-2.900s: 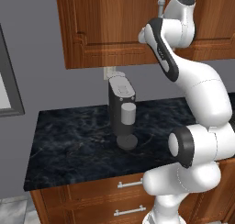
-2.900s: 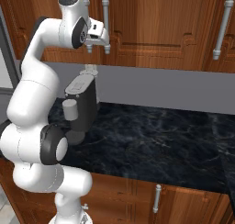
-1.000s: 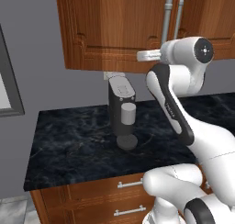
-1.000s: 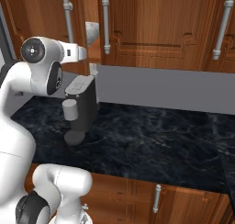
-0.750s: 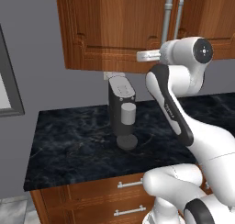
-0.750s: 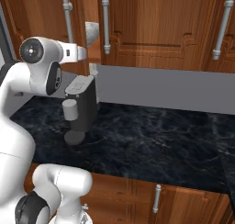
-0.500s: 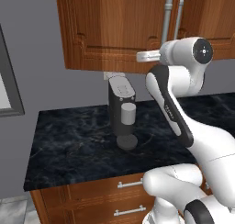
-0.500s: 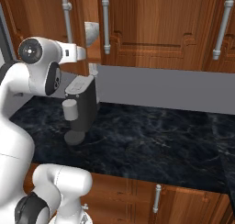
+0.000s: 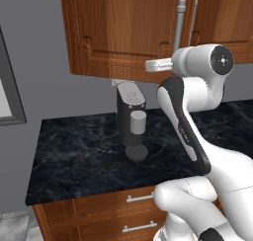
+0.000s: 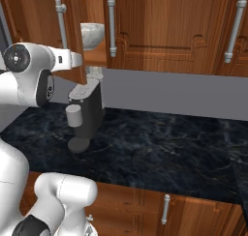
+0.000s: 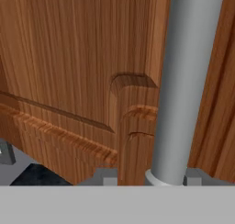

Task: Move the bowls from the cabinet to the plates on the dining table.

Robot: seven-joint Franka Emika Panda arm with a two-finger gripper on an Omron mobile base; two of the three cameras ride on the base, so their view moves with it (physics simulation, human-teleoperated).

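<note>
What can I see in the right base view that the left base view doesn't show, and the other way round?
Right base view alone: the cabinet door stands ajar, and through the gap a marbled bowl sits on the shelf; further right is another closed door with its own bar handle.

Left base view alone: a grey framed panel on the wall at the far left, and two drawers under the counter.

Both: the white arm reaching up to the door, the dark coffee machine and the black marble counter.
</note>
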